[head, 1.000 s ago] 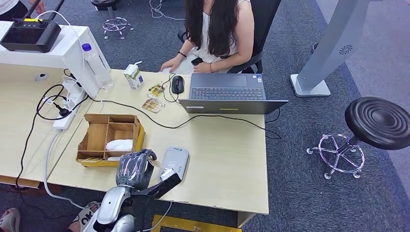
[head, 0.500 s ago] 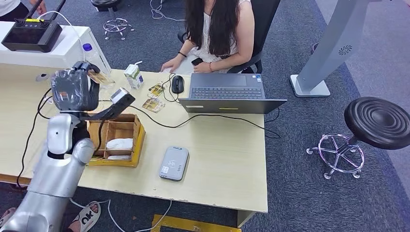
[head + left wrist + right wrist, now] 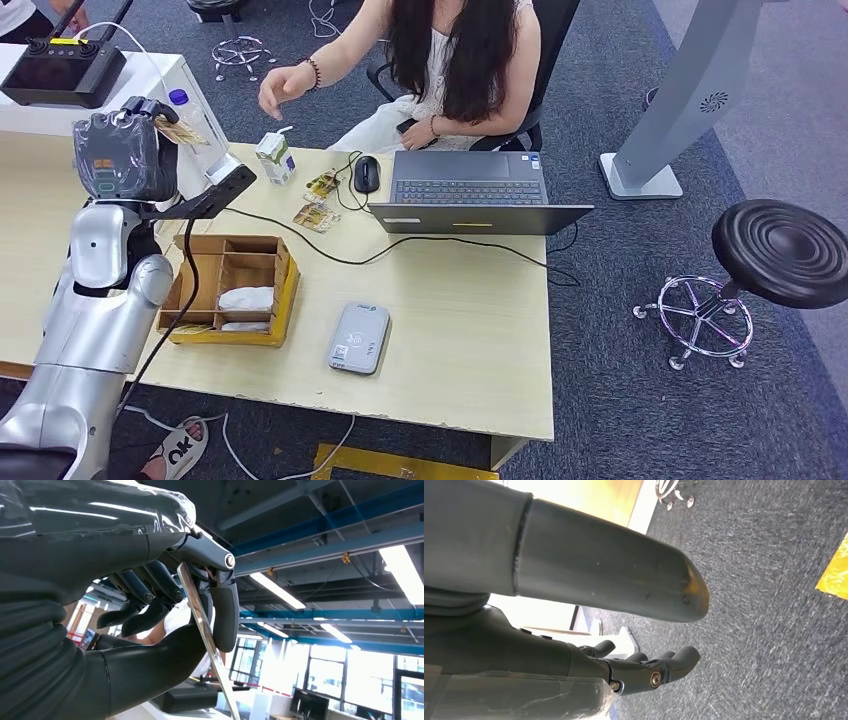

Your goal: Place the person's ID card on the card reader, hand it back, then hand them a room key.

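Desk (image 3: 470, 330) carries one card reader (image 3: 360, 338) and one laptop (image 3: 470, 190). Left hand (image 3: 125, 155) pinches one ID card (image 3: 183, 130), raised above the desk's far-left side; card face illegible. Right hand (image 3: 644, 672) hangs with fingers apart, holding nothing.

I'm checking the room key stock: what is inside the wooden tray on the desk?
The wooden tray has several compartments. What looks like white cloth or tissue lies in the near ones; the far compartments look empty. Only a black cable crosses its left end.
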`<action>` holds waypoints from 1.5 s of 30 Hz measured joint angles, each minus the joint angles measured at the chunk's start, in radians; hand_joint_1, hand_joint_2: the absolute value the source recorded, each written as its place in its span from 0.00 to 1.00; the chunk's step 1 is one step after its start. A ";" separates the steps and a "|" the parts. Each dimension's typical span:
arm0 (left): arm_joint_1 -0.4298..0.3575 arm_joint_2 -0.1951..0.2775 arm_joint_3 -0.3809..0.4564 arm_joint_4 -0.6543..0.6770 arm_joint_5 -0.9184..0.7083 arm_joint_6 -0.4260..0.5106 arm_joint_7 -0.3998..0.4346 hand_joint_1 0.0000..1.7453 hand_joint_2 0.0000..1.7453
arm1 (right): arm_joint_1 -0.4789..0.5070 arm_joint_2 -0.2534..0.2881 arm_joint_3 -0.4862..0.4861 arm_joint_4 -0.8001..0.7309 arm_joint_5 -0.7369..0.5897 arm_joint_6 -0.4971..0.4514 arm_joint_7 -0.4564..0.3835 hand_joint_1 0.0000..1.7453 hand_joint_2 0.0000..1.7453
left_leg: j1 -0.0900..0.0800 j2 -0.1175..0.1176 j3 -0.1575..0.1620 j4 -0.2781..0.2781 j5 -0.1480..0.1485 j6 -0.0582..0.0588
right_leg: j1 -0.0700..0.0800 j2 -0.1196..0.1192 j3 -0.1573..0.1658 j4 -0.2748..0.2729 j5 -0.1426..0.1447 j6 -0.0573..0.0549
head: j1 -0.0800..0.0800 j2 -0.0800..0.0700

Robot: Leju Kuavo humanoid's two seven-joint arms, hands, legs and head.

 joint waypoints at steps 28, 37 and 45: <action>-0.172 0.011 0.000 0.292 -0.033 0.022 -0.051 0.00 1.00 | -0.006 -0.008 0.031 0.000 -0.009 -0.013 -0.064 0.00 0.00 | 0.000 0.000 0.000 0.000 0.000 0.000 | 0.000 0.000 0.000 0.000 0.000 0.000 | 0.000 0.000; -0.168 0.012 0.000 0.298 -0.020 0.062 -0.064 0.00 1.00 | -0.007 -0.008 0.035 0.000 -0.015 -0.016 -0.075 0.00 0.00 | 0.000 0.000 0.000 0.000 0.000 0.000 | 0.000 0.000 0.000 0.000 0.000 0.000 | 0.000 0.000; -0.167 0.013 0.000 0.298 -0.020 0.062 -0.064 0.00 1.00 | -0.007 -0.008 0.037 0.000 -0.015 -0.016 -0.075 0.00 0.00 | 0.000 0.000 0.000 0.000 0.000 0.000 | 0.000 0.000 0.000 0.000 0.000 0.000 | 0.000 0.000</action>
